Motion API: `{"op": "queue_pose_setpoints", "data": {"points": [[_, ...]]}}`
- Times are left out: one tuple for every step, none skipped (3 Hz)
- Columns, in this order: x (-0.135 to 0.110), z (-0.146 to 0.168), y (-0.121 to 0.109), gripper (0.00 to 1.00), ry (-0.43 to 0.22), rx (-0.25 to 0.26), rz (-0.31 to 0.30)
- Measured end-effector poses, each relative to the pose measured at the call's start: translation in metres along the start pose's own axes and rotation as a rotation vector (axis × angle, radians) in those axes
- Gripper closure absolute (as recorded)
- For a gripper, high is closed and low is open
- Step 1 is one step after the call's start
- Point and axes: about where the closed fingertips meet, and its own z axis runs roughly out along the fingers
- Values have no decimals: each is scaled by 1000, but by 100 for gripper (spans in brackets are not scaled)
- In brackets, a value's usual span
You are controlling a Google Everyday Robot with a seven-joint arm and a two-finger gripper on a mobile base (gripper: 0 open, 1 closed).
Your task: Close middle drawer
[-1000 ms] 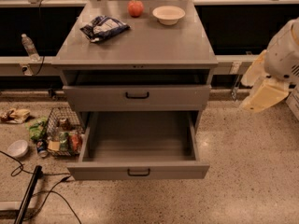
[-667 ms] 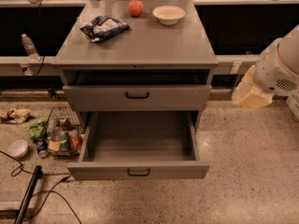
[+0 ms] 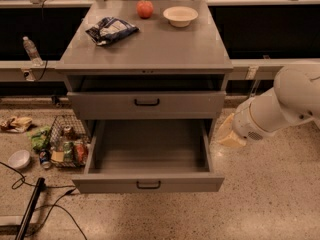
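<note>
Lower left, on the floor: wire basket (image 3: 66, 143) holding litter. Centre: grey cabinet (image 3: 150, 49); middle drawer (image 3: 150, 154) pulled far out toward the frame's bottom. Right: gripper (image 3: 231, 134) just beside that drawer's right wall; it is closed.

Middle drawer (image 3: 190, 183) is pulled far out from the grey cabinet (image 3: 150, 49), its grey interior open to view. The flat front panel faces us, with a small black handle (image 3: 148, 184) at centre. The gripper (image 3: 230, 134) hovers just beside the drawer's right wall.
</note>
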Motion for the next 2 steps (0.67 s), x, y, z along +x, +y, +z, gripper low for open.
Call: {"op": "queue_pose_setpoints", "data": {"points": [[1,3,2,100,-1,-2,5],[9,30,26,100,-6,-26,62]]}}
